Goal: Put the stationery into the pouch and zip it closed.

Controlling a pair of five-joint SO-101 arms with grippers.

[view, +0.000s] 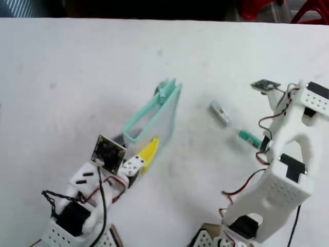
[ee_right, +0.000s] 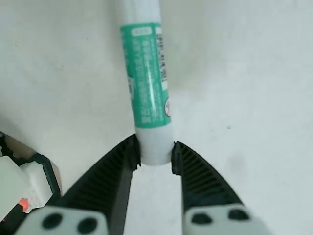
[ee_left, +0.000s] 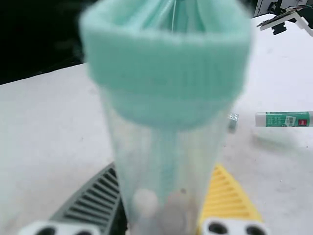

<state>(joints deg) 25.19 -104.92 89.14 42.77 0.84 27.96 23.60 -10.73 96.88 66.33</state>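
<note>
Translucent mint-trimmed plastic pouch (view: 154, 121) sits clamped between the ribbed fingers (ee_left: 227, 196) of the left gripper (view: 134, 146). Right gripper (ee_right: 155, 152) pinches a smooth green-and-white cylindrical stick (ee_right: 146, 83).

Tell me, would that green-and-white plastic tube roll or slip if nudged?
Likely to roll: the green-and-white plastic tube looks round. It seems stiff, straight while pinched by the black fingers. Held only at its smooth end, it might slip.

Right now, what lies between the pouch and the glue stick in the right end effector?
In the high view, one small silvery item lies on the table between pouch and glue stick, nearer the stick, touching neither.
</note>
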